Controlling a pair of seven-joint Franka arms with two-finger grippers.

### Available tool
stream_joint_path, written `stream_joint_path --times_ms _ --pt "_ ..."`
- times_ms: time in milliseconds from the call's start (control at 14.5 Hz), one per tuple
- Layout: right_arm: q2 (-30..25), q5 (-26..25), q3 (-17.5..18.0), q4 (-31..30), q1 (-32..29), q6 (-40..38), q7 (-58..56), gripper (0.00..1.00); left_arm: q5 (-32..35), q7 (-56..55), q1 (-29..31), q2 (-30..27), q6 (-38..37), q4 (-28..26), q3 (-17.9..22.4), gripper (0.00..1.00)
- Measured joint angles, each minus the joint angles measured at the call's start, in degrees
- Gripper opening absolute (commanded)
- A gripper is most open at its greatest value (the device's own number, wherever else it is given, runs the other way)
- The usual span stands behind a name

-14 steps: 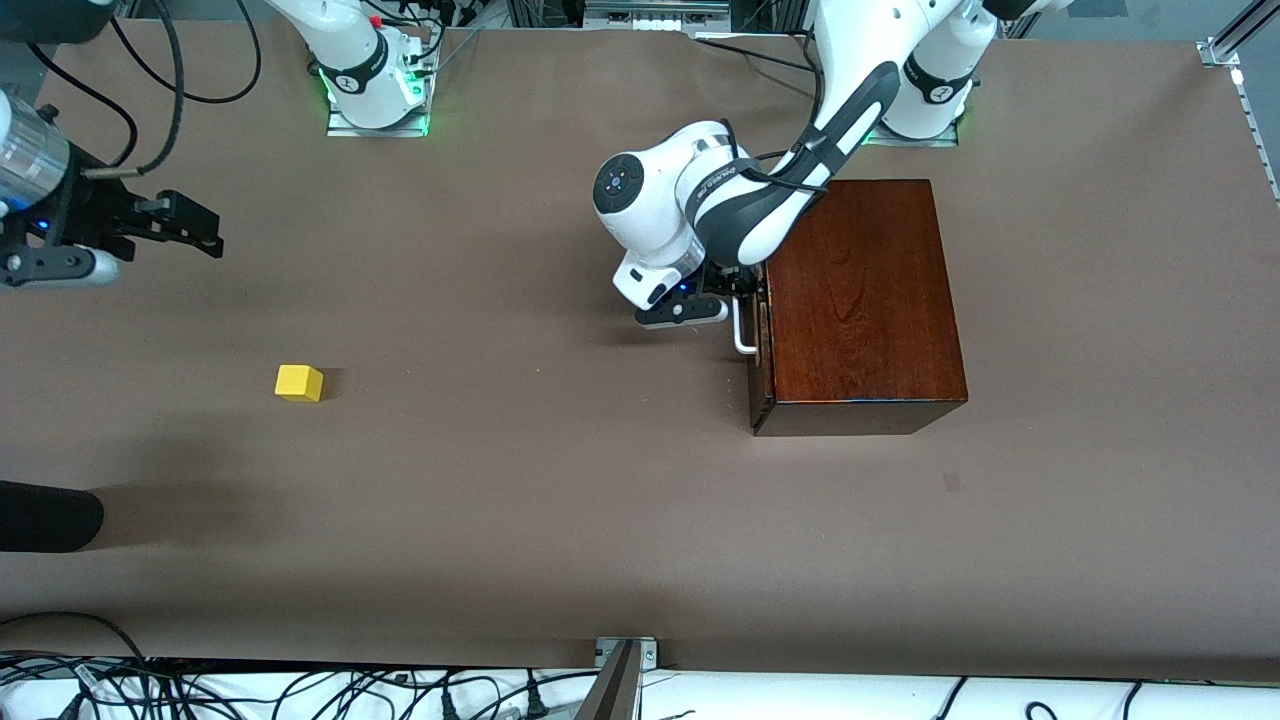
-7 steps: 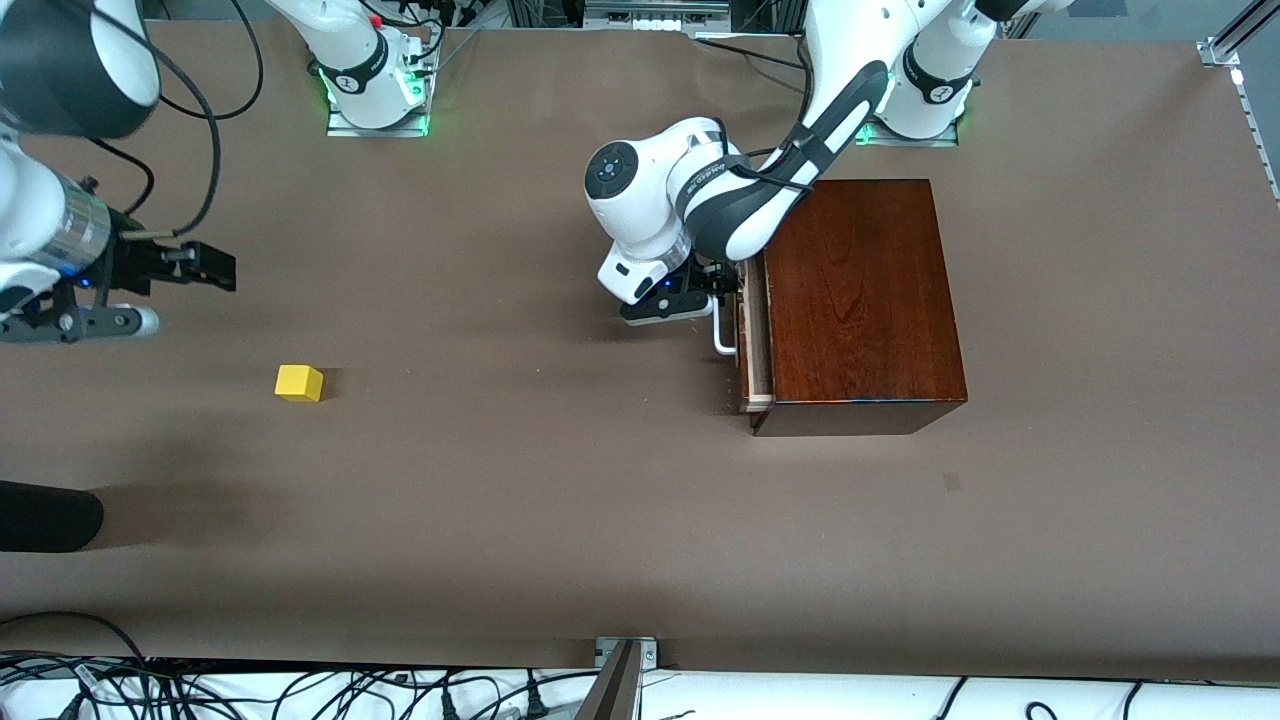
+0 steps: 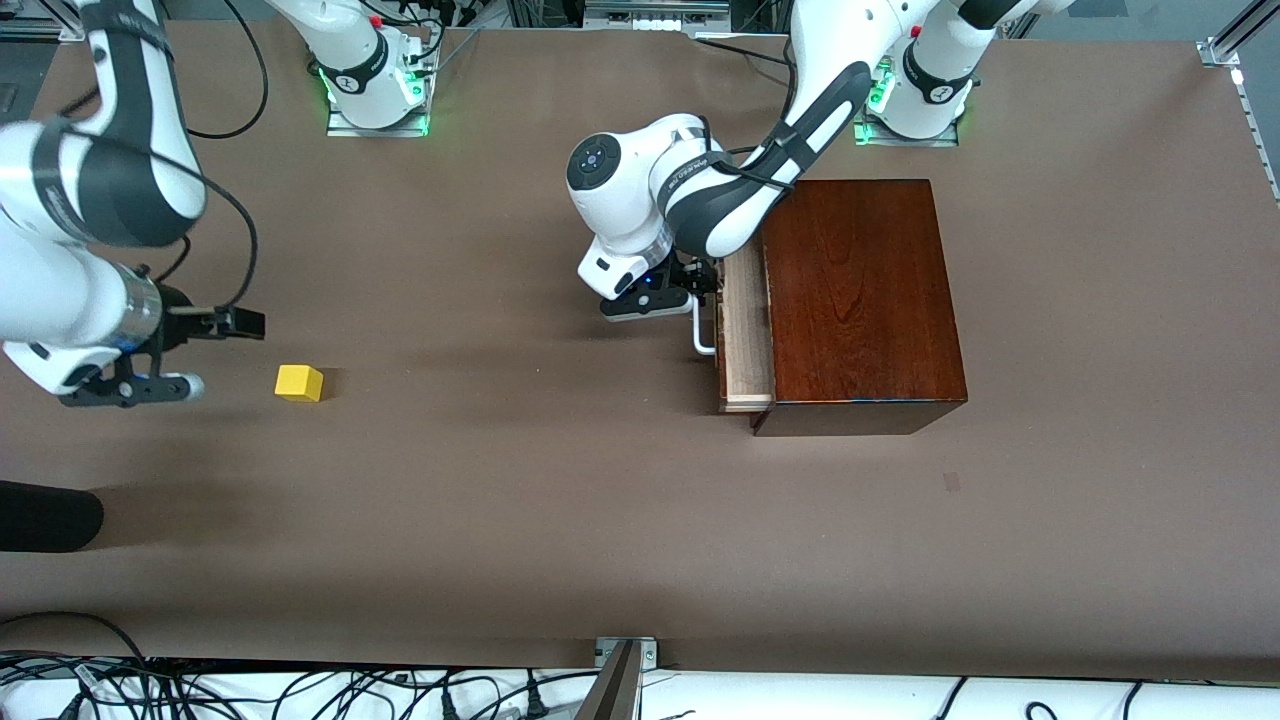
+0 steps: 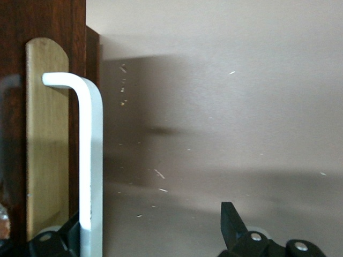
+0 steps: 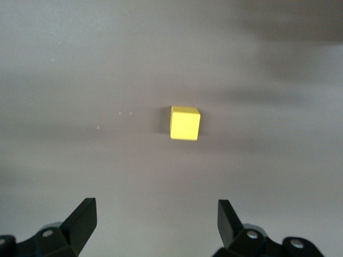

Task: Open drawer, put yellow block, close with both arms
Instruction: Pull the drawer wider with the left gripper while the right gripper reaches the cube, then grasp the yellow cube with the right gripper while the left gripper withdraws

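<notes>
Left hand [image 3: 703, 300] sits at the white handle [image 4: 90, 160] of the drawer [image 3: 745, 335], fingers spread wide with one finger [image 4: 53, 243] hooked inside the bar rather than clamped on it; the drawer stands partly out of the wooden box [image 3: 860, 300], which rests toward the left arm's end of the counter [image 3: 600, 520]. Right hand [image 5: 155, 222] hangs wide open and empty over the counter just beside the yellow block [image 3: 299, 383], toward the right arm's end; judged best practice: pull straight along the drawer's travel so the box does not skid, and centre the open fingers squarely over the block before descending.
</notes>
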Motion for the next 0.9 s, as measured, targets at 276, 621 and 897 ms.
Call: stream_joint_path --times_ms 276,621,897 --pt "0.8 0.0 -0.7 -7.5 -0.4 10.8 0.0 1.0 0.0 -0.1 -0.8 0.7 0.3 1.2 0.1 1.0" --pt "1.8 0.0 -0.9 -15.6 -1.8 23.5 -0.4 1.0 0.0 -0.1 -1.4 1.0 0.2 2.2 0.1 1.0" --pt "5.3 0.0 -1.1 -16.6 -3.5 28.8 -2.0 1.0 0.0 -0.4 -2.2 1.0 -3.6 5.7 -0.5 1.0"
